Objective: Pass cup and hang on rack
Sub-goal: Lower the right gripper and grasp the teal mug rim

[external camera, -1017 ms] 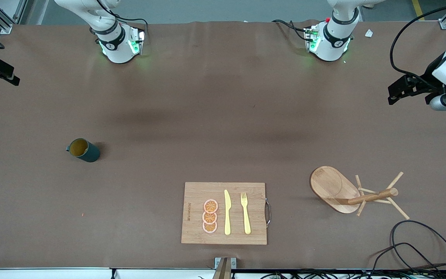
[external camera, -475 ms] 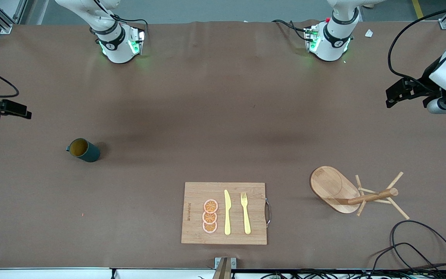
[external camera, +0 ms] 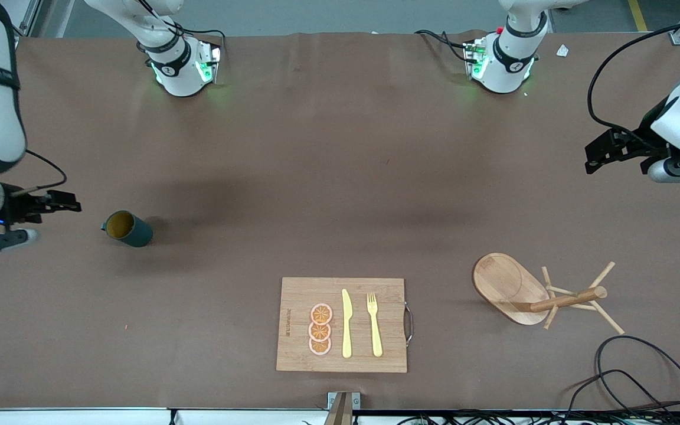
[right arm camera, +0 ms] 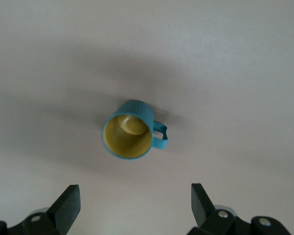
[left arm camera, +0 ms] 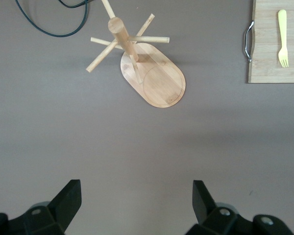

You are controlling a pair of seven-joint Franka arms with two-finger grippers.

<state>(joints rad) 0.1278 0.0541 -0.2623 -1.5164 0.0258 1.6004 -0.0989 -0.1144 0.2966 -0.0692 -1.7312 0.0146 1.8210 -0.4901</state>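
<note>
1. So, nearest the front cam: wooden cutting board [external camera: 341,324], flat rect., visible grain, metal handle on one short edge. On it 3 orange slices [external camera: 320,329], a yellow knife [external camera: 346,323] and a yellow fork [external camera: 374,324], look like matte plastic.
2. Rack [external camera: 538,292] stands toward left arm's end of counter [external camera: 316,177]: pale wood, oval flat base, round post, thin angled pegs. All pegs bare, nothing hung yet.
3. Cup [external camera: 127,228] upright on counter toward right arm's end, well apart from rack. Small cyl., dark teal outside w/ fine ribbing, mustard inside, small side handle. Untouched.
4. Right gripper [external camera: 56,203] on its way down to cup, fingers [right arm camera: 68,203] spread wide, grasping nothing.
5. Left gripper [external camera: 600,154] waits over bare counter, fingers [left arm camera: 68,198] also spread, empty.
6. Progress: prob. start only. Pick-up, pass and hang all left.
7. Counter: brown matte sheet, faint creases.
</note>
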